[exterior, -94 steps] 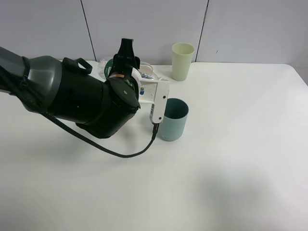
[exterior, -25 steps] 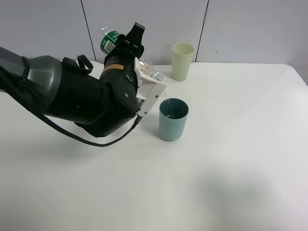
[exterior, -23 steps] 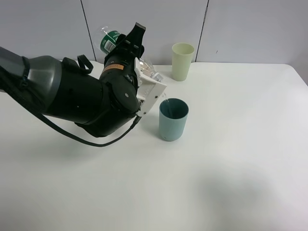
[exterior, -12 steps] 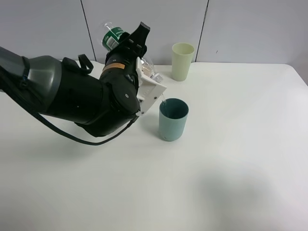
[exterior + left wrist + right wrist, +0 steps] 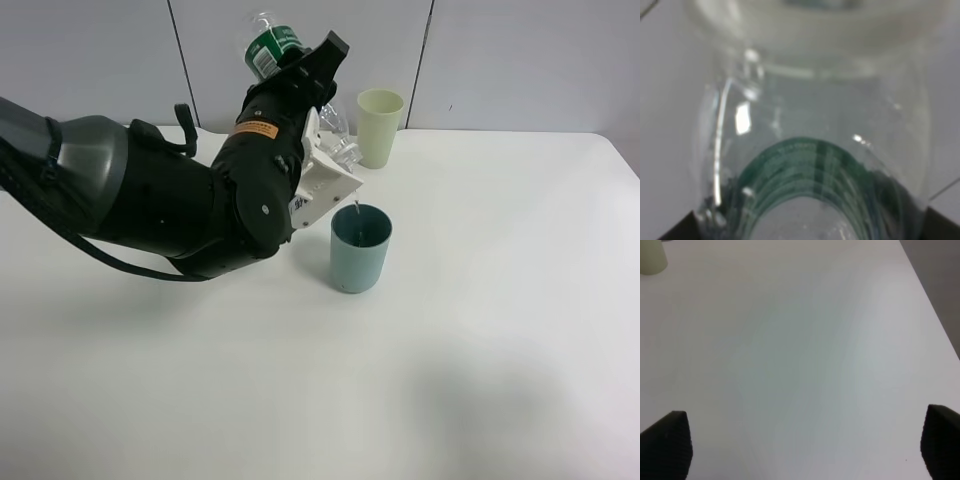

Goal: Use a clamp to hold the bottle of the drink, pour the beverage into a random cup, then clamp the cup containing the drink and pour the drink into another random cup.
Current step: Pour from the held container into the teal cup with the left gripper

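Exterior high: left hand [image 5: 320,92] is clamped on the drink bottle [image 5: 338,128], which is held in the air over the desk [image 5: 480,350]. The bottle's long axis runs on a slant, base high and toward the wall, neck low and pointing at the teal cup [image 5: 360,248]. The mouth sits just above the cup's near rim, and a thin stream [image 5: 357,207] drops inside. Judgement: the pour depends on keeping that mouth over the opening; a steeper tilt would carry it toward the rim. The pale green cup [image 5: 380,128] stands apart behind the teal one, near the wall, and looks untouched. The bottle's green label [image 5: 272,44] has white marks too small to read; an orange sticker [image 5: 257,128] on the arm also cannot be read. The right arm is out of frame, so the left arm is the nearer to both cups. Left wrist: clear bottle wall fills the frame, with the green band blurred across it; no legible text. Right wrist: right hand [image 5: 802,445] has its fingers wide apart over bare desk, with nothing between them; the pale green cup [image 5: 650,260] is well apart at the frame's corner.
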Controlling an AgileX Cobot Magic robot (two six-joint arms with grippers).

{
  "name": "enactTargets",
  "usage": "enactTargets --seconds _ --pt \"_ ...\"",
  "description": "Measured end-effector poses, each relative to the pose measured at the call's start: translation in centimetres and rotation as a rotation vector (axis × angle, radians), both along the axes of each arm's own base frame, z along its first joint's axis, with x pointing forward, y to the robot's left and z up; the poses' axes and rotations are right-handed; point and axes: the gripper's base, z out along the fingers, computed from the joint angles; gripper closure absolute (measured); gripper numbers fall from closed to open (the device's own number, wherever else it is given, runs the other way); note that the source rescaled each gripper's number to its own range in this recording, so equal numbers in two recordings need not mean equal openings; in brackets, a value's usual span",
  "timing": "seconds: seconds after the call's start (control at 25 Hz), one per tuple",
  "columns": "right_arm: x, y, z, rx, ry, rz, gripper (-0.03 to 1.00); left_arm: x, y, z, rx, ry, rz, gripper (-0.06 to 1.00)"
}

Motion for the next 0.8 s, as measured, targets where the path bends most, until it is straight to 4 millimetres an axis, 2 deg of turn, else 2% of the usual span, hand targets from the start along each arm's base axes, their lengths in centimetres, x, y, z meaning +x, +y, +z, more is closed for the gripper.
enactTargets --seconds 0.64,0.8 --pt "0.0 0.0 0.0 0.001 0.000 0.000 0.27 -0.2 -1.1 0.7 0.083 -0.089 -0.118 0.90" --pt "0.0 0.0 0.0 0.001 0.000 0.000 0.27 -0.2 -1.1 0.5 0.032 -0.062 -0.123 0.90"
